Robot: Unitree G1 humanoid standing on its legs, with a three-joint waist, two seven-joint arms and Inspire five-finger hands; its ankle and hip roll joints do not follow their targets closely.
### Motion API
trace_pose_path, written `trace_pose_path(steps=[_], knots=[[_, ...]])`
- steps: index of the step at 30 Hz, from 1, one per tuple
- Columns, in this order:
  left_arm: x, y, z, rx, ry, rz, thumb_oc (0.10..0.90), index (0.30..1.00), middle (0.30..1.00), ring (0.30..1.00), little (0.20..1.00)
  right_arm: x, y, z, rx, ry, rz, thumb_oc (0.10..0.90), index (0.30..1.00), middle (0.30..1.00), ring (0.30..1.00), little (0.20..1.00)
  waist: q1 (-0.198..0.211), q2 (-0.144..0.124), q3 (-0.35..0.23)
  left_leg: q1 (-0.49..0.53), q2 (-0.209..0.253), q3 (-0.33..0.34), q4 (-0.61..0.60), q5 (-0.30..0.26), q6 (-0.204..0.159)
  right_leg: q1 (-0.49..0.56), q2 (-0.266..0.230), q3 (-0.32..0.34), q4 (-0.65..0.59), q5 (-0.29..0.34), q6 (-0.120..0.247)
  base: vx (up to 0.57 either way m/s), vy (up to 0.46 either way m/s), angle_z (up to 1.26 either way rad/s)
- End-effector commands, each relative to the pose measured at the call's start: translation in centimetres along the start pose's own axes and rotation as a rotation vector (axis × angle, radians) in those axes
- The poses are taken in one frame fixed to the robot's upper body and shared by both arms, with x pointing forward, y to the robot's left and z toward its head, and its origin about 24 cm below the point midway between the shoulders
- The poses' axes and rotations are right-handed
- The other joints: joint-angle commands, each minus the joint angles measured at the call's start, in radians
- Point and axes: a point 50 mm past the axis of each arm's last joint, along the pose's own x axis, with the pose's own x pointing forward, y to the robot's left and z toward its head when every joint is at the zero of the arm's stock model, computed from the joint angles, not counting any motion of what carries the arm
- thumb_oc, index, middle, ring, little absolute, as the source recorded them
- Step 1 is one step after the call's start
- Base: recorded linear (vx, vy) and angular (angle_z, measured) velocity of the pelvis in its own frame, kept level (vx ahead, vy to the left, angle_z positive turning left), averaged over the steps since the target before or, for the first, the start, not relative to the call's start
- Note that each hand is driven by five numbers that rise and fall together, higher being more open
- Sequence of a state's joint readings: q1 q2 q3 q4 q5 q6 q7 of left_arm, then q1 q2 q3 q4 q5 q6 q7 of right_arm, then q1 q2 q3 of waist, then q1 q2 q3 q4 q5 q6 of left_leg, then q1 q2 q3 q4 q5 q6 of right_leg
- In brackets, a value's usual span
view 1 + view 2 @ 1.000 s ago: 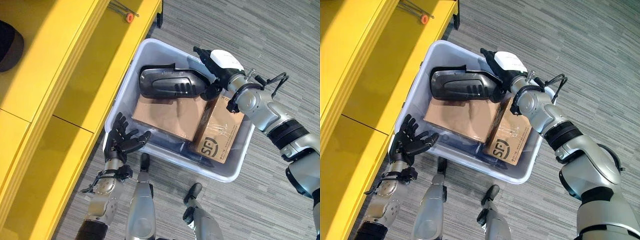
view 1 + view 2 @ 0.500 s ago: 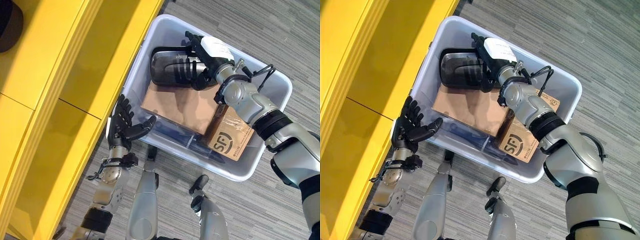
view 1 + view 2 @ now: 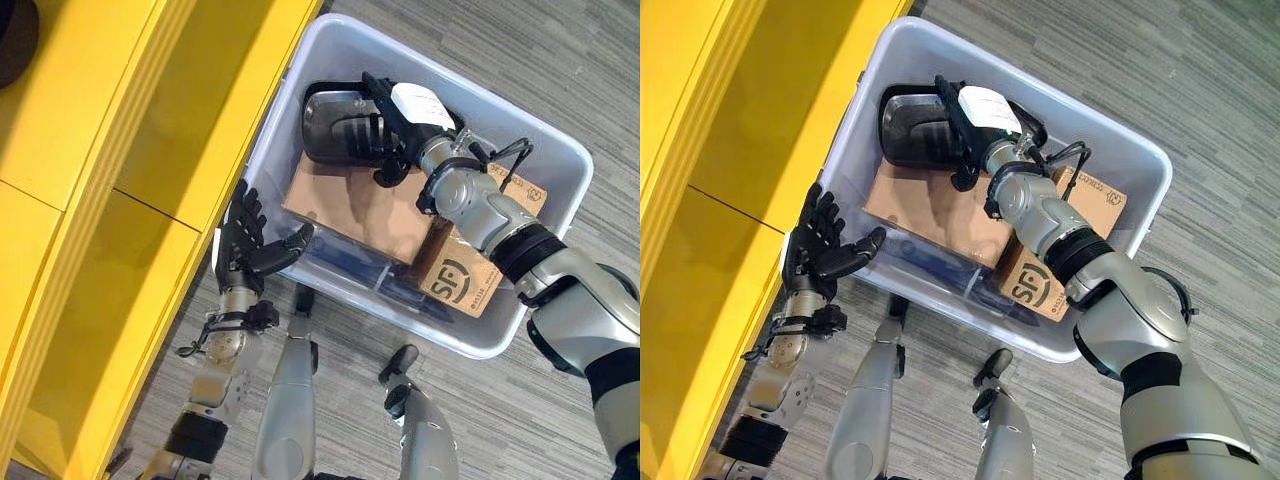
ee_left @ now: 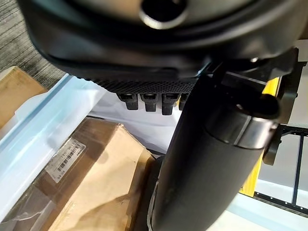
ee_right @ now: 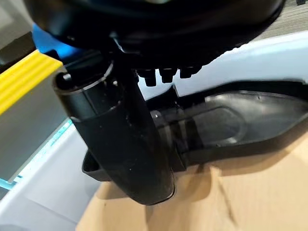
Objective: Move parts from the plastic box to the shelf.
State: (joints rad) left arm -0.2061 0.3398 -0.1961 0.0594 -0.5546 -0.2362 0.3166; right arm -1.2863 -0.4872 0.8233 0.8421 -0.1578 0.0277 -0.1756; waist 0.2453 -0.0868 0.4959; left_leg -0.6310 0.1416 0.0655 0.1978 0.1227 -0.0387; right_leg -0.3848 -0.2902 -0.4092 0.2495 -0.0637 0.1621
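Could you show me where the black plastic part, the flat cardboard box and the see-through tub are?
black plastic part (image 3: 335, 130), left eye view, on its glossy shell.
flat cardboard box (image 3: 365, 210), left eye view, on its top face.
plastic tub (image 3: 555, 150), left eye view, on its far rim.

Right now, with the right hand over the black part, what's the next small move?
Probably close the right hand round the black part before lifting: its fingers lie across the part, which rests on the brown box inside the bin. The left hand waits open outside.
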Motion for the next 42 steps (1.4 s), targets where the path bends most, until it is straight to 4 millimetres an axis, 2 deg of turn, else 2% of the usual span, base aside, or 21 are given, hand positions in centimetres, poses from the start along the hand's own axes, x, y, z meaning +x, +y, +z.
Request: trace_pose_path(steps=[1,9,27,37,38,39,40,41,42], knots=[[-0.2,2.0,1.2,0.035,-0.038,0.072,0.900,1.000,1.000,1.000,1.000,1.3,-6.8,3.9,-0.082,-0.155,-0.222,0.900,1.000,1.000,1.000,1.000,0.016,-0.021,0.024,-0.037,0.052,-0.020,0.189,-0.200,-0.058,0.227,-0.004,0.045,-0.071,0.022,0.010,0.02,-0.007,0.03],[-0.1,1.6,1.2,0.030,-0.041,0.065,0.900,1.000,1.000,1.000,1.000,1.5,-5.9,3.0,-0.093,-0.109,-0.198,0.900,1.000,1.000,1.000,1.000,0.016,-0.016,0.024,-0.073,0.041,-0.026,0.211,-0.212,-0.054,0.219,-0.004,0.037,-0.073,0.021,0.011,0.01,-0.003,0.02],[0.0,0.4,1.4,0.007,-0.059,0.024,0.900,1.000,1.000,1.000,1.000,1.8,-6.1,1.7,-0.141,-0.033,-0.216,0.900,1.000,1.000,1.000,1.000,0.032,0.001,0.024,-0.188,0.018,-0.050,0.274,-0.236,-0.046,0.163,0.007,0.024,-0.062,0.010,0.013,0.00,0.000,0.03],[0.1,-0.1,1.7,0.005,-0.076,0.002,0.900,1.000,1.000,1.000,1.000,1.9,-6.4,0.0,-0.175,0.060,-0.229,0.900,1.000,1.000,1.000,1.000,0.050,0.026,0.024,-0.313,-0.002,-0.076,0.377,-0.274,-0.029,0.036,0.004,0.026,0.067,-0.035,0.010,0.00,0.014,0.05],[0.1,-0.1,1.7,0.006,-0.079,0.002,0.900,1.000,1.000,1.000,1.000,1.9,-6.5,-0.2,-0.171,0.070,-0.232,0.641,0.638,0.638,0.638,0.638,0.051,0.031,0.024,-0.325,-0.003,-0.079,0.393,-0.280,-0.027,0.018,0.003,0.029,0.092,-0.048,0.008,0.00,0.041,0.05],[0.1,-0.1,1.7,0.006,-0.080,0.007,0.900,1.000,1.000,1.000,1.000,1.9,-6.4,-0.3,-0.164,0.076,-0.232,0.606,0.588,0.588,0.588,0.588,0.050,0.035,0.024,-0.334,-0.003,-0.080,0.403,-0.284,-0.024,0.003,0.002,0.030,0.112,-0.054,0.006,0.00,0.039,0.05],[0.1,0.0,1.7,0.006,-0.081,0.009,0.900,1.000,1.000,1.000,1.000,1.8,-6.3,-0.4,-0.165,0.075,-0.228,0.490,0.426,0.426,0.426,0.426,0.049,0.037,0.024,-0.341,-0.002,-0.079,0.412,-0.287,-0.023,-0.012,0.001,0.032,0.130,-0.060,0.005,0.00,0.043,0.07],[0.1,-0.1,1.7,0.005,-0.080,0.009,0.900,1.000,1.000,1.000,1.000,1.8,-6.2,-0.6,-0.163,0.082,-0.224,0.400,0.300,0.300,0.300,0.300,0.048,0.040,0.024,-0.346,-0.001,-0.079,0.417,-0.289,-0.021,-0.028,-0.001,0.034,0.149,-0.067,0.003,0.00,0.030,0.06],[0.1,-0.1,1.7,0.004,-0.080,0.008,0.900,1.000,1.000,1.000,1.000,1.8,-6.2,-0.6,-0.163,0.082,-0.225,0.400,0.300,0.300,0.300,0.300,0.048,0.040,0.024,-0.348,-0.001,-0.079,0.419,-0.290,-0.021,-0.030,-0.001,0.035,0.152,-0.069,0.003,0.00,0.030,0.04]])
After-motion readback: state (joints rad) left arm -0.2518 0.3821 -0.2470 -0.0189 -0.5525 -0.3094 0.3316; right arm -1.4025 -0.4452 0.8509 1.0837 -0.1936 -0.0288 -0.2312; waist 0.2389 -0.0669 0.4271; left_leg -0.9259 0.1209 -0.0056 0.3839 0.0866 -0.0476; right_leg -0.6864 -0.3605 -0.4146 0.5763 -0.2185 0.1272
